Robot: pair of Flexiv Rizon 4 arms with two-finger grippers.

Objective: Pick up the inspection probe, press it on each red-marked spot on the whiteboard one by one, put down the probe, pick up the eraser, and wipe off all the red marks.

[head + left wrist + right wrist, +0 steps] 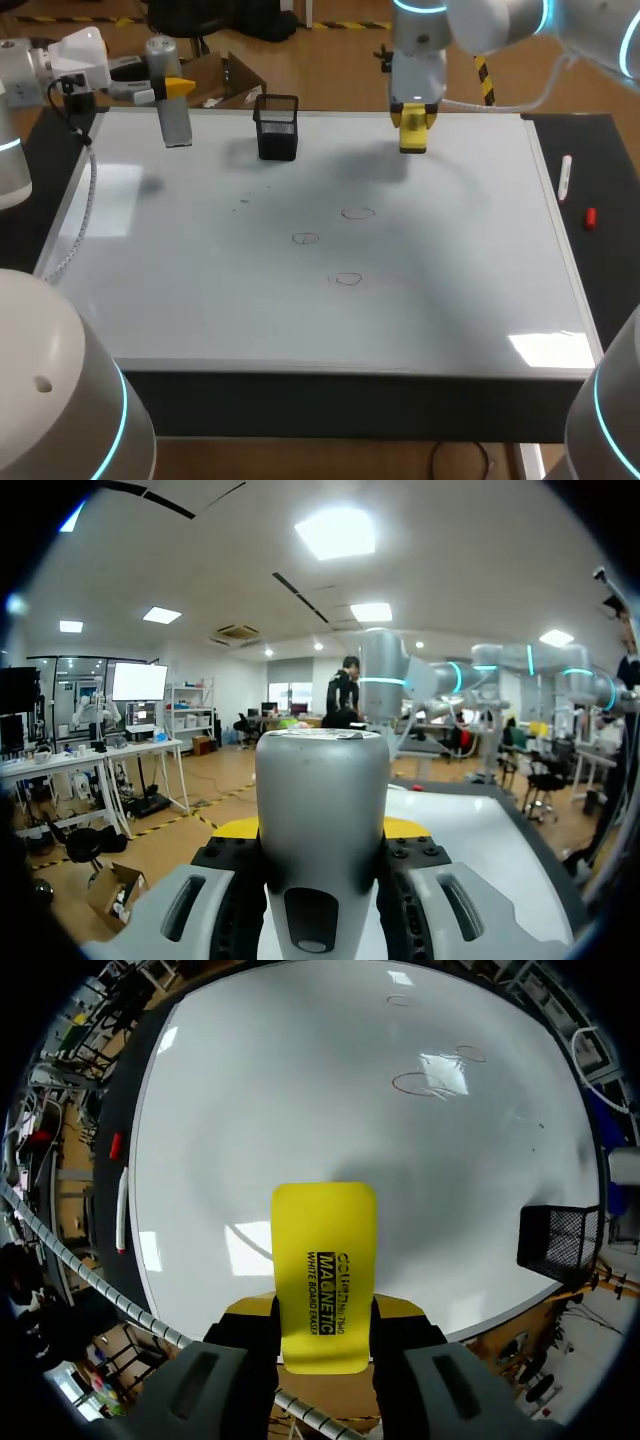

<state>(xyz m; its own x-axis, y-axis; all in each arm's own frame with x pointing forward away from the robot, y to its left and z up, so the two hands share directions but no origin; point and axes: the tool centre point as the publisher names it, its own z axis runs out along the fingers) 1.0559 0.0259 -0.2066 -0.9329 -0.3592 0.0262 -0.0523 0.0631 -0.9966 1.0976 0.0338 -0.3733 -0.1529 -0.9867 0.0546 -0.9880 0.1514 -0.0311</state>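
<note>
Though faint, three rings on the whiteboard — mesh basket near its edge.

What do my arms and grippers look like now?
Your left arm and right arm: rounded silver-white shells with glowing cyan joint rings; a pale corrugated cable trails off the left one. The left gripper and right gripper: grey housings, black fingers, yellow tips.

Black table, brightly lit from overhead.
</note>
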